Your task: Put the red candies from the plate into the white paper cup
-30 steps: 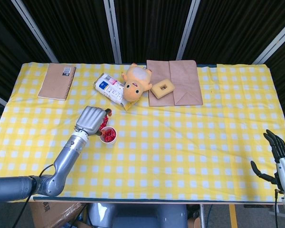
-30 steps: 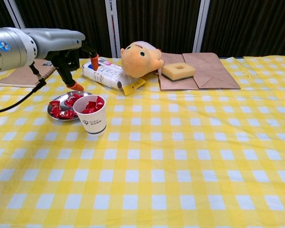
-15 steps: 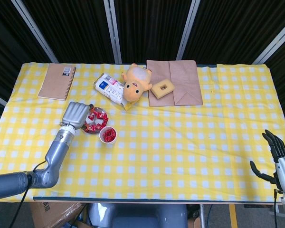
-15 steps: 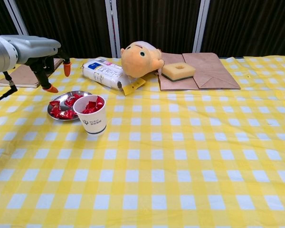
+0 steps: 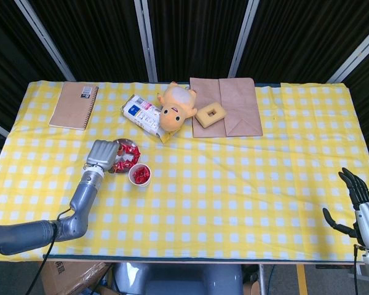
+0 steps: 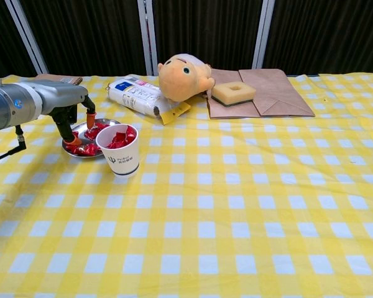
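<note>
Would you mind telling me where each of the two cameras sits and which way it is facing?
Head view: high above the near edge, looking steeply down on the table; shows the left hand by the plate and the right hand at the right edge.
Chest view: low at the near edge, looking across the table toward the black curtain; shows only the left hand.
Shared: plate, white paper cup, plush toy, left hand.
</note>
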You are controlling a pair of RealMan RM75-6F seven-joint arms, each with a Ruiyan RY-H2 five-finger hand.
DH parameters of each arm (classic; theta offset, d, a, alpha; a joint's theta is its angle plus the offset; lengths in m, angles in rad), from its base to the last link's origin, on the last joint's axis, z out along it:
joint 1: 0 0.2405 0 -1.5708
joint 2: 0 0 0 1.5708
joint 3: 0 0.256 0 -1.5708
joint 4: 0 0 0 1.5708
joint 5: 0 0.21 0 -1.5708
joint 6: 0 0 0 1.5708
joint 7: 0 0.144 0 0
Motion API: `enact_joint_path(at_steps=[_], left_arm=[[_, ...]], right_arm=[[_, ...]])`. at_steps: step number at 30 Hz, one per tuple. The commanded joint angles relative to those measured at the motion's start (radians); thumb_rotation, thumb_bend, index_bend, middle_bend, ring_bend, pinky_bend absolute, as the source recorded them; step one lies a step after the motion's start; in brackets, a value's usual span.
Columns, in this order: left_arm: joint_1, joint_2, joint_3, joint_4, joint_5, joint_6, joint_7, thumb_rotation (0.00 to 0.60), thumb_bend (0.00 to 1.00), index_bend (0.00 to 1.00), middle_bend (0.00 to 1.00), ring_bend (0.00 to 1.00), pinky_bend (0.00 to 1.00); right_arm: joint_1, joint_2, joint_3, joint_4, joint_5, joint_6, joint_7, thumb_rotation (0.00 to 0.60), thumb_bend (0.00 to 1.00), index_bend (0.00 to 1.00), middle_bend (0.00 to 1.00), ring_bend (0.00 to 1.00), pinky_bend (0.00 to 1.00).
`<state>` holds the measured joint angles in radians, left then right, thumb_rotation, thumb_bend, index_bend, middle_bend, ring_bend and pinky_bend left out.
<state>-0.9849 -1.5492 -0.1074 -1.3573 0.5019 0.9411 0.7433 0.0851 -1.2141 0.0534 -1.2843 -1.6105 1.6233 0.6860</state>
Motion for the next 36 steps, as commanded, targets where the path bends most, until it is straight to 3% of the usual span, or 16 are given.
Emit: enact_joint_path(at_steps=[1,24,36], left_arm=[[-0.006,-0.025,-0.002,0.028,-0.012,-0.004,0.010,0.600,0.30,0.42,0.94,1.00,0.99],[-0.036,-0.139,-0.025,0.163,-0.014,-0.063,0.029,0.600,0.32,0.43,0.95,1.00,0.99],[-0.032,-0.159,-0.027,0.201,-0.011,-0.083,0.030,0.600,0.44,0.52,0.95,1.00,0.99]], right_arm=[[-0.001,0.001,0.000,0.000,0.000,0.001,0.001,0.600,0.42,0.00,0.00,0.00,0.00],[-0.002,0.003,0.001,0.000,0.002,0.004,0.009,0.600,0.42,0.00,0.00,0.00,0.00],[-0.004,0.001,0.001,0.003,0.003,0.003,0.007,0.600,0.42,0.00,0.00,0.00,0.00]])
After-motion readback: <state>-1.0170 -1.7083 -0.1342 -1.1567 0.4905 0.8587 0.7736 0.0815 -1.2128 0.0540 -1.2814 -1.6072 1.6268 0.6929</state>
